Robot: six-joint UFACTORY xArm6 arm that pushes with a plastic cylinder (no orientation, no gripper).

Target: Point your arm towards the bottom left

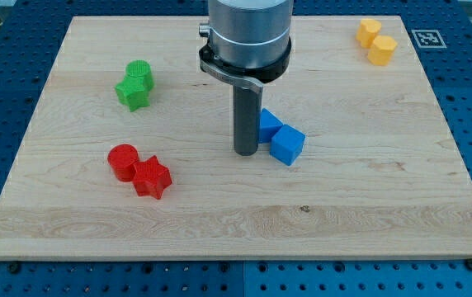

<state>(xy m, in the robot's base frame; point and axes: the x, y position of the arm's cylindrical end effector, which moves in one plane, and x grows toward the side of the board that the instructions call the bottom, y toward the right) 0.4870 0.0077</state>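
My tip (246,153) sits mid-frame on the board (54,231), just left of the blue cube (287,144), with the other blue block (269,124) tucked behind it. Lower left, the red cylinder (123,162) touches the red star (153,177). Upper left, one green block (139,74) is above another green block (133,93). Top right, one yellow block (369,32) touches a second yellow block (382,49).

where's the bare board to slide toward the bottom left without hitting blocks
The whole bottom strip of the board is bare, below the red blocks. The view's right half is open between the blue blocks and yellow blocks. It is crowded at the view's left: the green blocks sit above the red pair. My tip sits just left of the blue blocks.
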